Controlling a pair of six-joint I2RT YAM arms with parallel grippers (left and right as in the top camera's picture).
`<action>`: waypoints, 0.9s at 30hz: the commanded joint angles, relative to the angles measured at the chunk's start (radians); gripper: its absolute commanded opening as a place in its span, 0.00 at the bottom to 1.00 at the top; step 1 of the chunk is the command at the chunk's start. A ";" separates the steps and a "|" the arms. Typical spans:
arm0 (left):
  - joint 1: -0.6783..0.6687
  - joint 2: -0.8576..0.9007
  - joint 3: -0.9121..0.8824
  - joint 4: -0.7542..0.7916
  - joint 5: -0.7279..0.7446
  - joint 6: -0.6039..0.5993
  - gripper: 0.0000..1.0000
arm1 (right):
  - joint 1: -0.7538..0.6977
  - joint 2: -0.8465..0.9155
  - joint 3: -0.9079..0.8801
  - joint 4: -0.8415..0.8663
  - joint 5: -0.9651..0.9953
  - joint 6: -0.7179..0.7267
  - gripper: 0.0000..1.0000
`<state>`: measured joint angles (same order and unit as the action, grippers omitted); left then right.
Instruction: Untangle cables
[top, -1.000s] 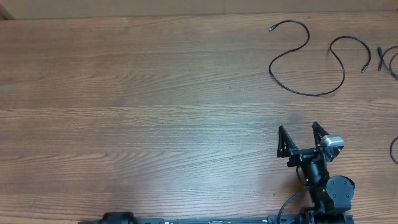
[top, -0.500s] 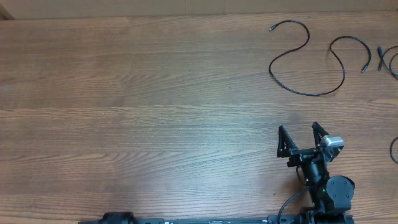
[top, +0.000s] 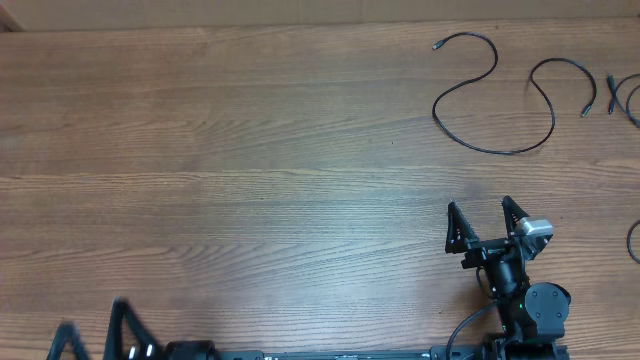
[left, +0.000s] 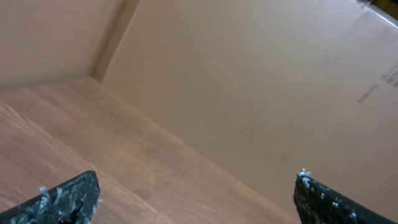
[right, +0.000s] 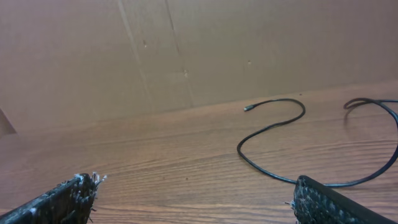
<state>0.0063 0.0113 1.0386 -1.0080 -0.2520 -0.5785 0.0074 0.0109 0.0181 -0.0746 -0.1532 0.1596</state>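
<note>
Even bright light, left-wrist view blurry

Left jaws blurred and cropped at bottom edge, far-right cables (top: 610, 90) cropped by right edge

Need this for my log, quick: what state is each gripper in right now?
Left gripper: open, holding nothing.
Right gripper: open, holding nothing, clear of the cables.

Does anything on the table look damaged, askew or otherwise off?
Nothing damaged or spilled. One oddity for an untangling job: the long cable lies in loose open curves at the far right, crossing nothing, while other cables run off the right edge. The left gripper and right gripper are open, empty.
</note>
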 joint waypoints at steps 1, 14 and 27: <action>-0.006 -0.006 -0.146 0.093 -0.021 -0.013 0.99 | 0.004 -0.008 -0.010 0.005 -0.005 -0.004 1.00; -0.006 -0.006 -0.504 0.499 -0.027 0.066 0.99 | 0.004 -0.008 -0.010 0.005 -0.005 -0.004 1.00; -0.006 -0.006 -0.671 0.714 -0.074 0.138 0.99 | 0.004 -0.008 -0.010 0.005 -0.005 -0.005 1.00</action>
<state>0.0063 0.0113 0.4023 -0.3225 -0.3035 -0.4675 0.0074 0.0109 0.0181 -0.0746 -0.1532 0.1596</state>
